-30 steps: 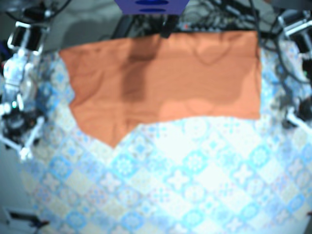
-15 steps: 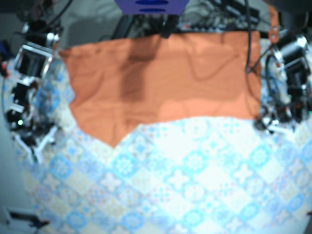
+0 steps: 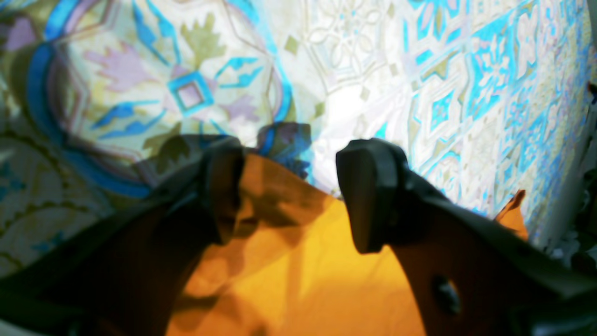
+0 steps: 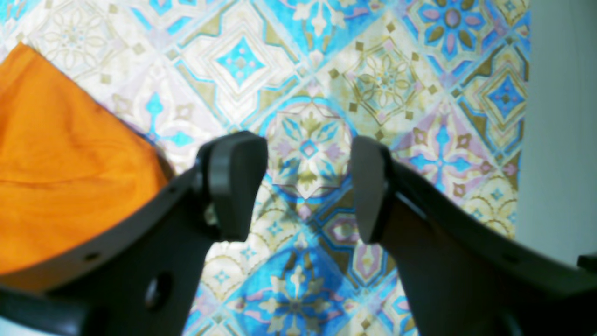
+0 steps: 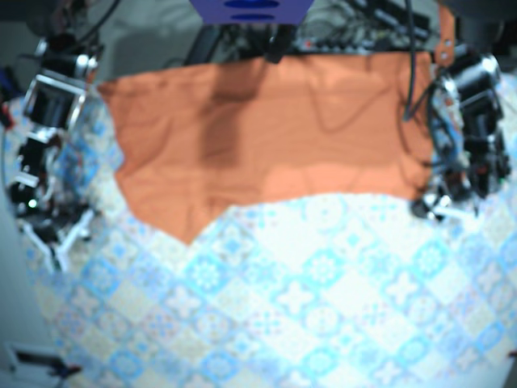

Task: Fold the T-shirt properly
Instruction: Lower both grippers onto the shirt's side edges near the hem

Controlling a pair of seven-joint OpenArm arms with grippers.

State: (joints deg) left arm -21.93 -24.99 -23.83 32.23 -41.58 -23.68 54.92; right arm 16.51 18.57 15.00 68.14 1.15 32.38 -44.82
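A tablecloth point(image 5: 323, 307) printed with blue and beige tile motifs is seen covering the table. An orange T-shirt point(image 5: 275, 137) is spread flat across the far part of it, and its near edge dips to a point toward the base view's left. The left gripper point(image 3: 294, 191) is held low at the shirt's near corner on the base view's right. Its jaws are parted, and orange fabric is seen between and beneath them, unclamped. The right gripper point(image 4: 308, 186) is likewise released, with its jaws partly open. It is poised above bare patterned cloth just beside the shirt's edge, which is seen at the left of the right wrist view.
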